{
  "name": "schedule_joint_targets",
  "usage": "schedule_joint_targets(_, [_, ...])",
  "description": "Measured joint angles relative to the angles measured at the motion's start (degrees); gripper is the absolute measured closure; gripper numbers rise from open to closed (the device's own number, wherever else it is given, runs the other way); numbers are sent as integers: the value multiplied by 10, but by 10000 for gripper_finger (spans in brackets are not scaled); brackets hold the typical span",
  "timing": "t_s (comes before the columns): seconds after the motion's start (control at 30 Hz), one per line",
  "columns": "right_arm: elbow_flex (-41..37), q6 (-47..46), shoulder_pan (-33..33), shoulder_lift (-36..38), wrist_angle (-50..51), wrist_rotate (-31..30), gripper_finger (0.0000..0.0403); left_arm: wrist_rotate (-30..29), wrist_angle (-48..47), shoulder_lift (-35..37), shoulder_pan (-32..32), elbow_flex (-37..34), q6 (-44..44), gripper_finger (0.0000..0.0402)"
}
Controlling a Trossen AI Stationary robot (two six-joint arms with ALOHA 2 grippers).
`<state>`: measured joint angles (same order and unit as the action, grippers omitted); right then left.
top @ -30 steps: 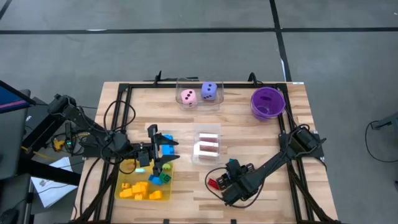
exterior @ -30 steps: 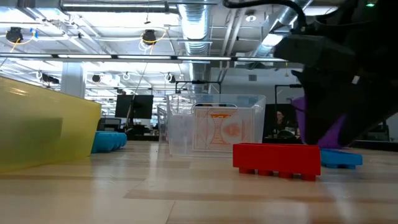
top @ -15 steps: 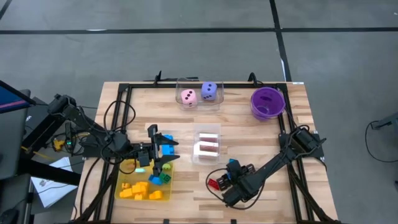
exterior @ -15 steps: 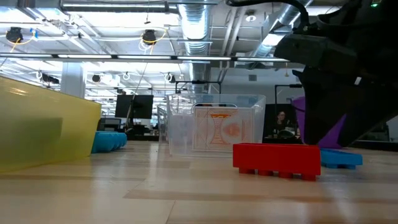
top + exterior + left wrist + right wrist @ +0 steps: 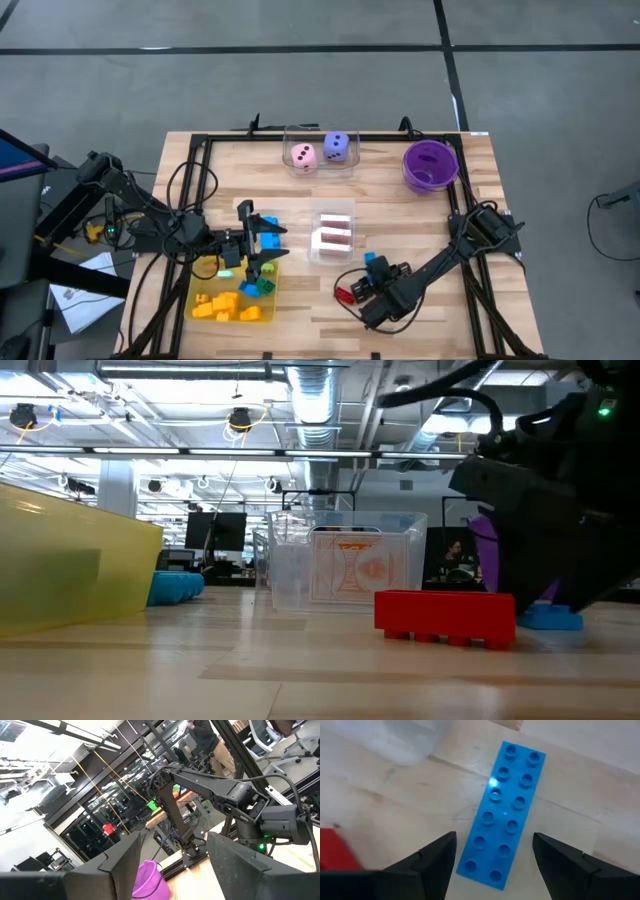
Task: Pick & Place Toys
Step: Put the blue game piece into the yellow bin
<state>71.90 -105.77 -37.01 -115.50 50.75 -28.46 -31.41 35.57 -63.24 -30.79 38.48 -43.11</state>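
Observation:
A long blue studded plate (image 5: 502,810) lies flat on the table at the near right, with a red brick (image 5: 345,294) just left of it. My right gripper (image 5: 495,840) slants down over the plate's near end, open, one finger on each side and touching nothing. In the high view the right gripper (image 5: 375,283) sits over the blue plate (image 5: 372,261), with the red brick to its left. My left gripper (image 5: 262,245) hangs open above the yellow tray (image 5: 200,312) of loose bricks, with nothing between its fingers (image 5: 125,865).
A clear box (image 5: 333,235) holding cards stands mid-table, just beyond the blue plate. At the far edge a clear box (image 5: 320,165) holds a pink die (image 5: 303,156) and a purple die (image 5: 337,147). A purple bowl (image 5: 430,165) sits at the far right. Another blue brick (image 5: 268,222) lies by the tray.
My right gripper has sunk a little toward the blue plate and drawn slightly toward the table's near edge, so more of the plate shows in the high view. Its fingers stay as wide apart as before. The left arm has kept still.

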Motion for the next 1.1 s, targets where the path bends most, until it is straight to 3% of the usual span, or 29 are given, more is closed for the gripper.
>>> schedule_joint_targets(1.1, [-1, 15, -1, 2, 43, 67, 149, 0, -2, 0, 0, 0, 1, 180])
